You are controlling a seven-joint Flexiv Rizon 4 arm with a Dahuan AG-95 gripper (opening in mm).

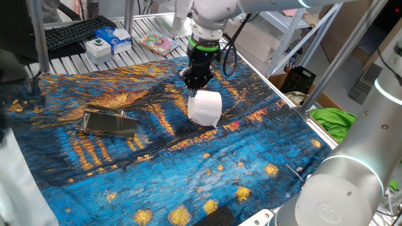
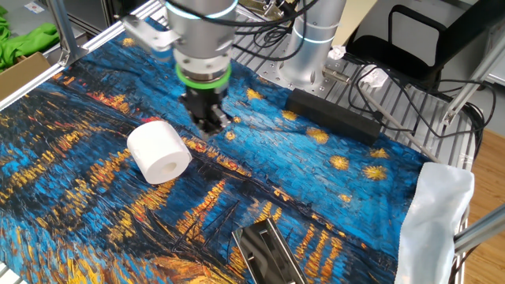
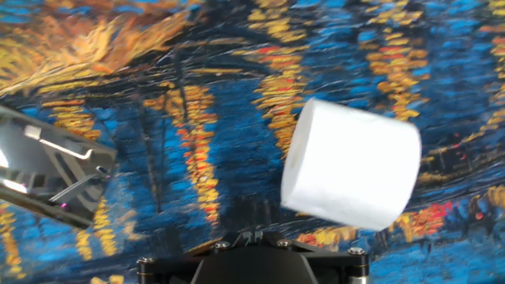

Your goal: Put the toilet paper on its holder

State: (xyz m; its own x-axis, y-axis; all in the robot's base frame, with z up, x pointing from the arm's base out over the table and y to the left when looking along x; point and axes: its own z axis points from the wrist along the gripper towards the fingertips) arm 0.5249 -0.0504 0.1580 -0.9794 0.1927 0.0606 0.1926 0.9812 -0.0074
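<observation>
The toilet paper [image 1: 205, 108] is a plump white roll lying on its side on the blue and orange painted cloth; it also shows in the other fixed view [image 2: 159, 150] and the hand view [image 3: 351, 173]. The holder [image 1: 110, 120] is a flat shiny metal fixture lying on the cloth to the left of the roll, and it shows at the bottom of the other fixed view [image 2: 268, 252] and at the left of the hand view [image 3: 47, 177]. My gripper [image 1: 198, 80] hangs just above and to the front left of the roll, fingers together and holding nothing [image 2: 211, 123].
The painted cloth [image 1: 188, 169] covers the table. A keyboard [image 1: 75, 32], small boxes [image 1: 108, 43] and a booklet [image 1: 157, 43] lie at the far edge. A black bar [image 2: 335, 117] and cables lie beside the arm's base. Metal frame posts [image 1: 39, 34] stand around.
</observation>
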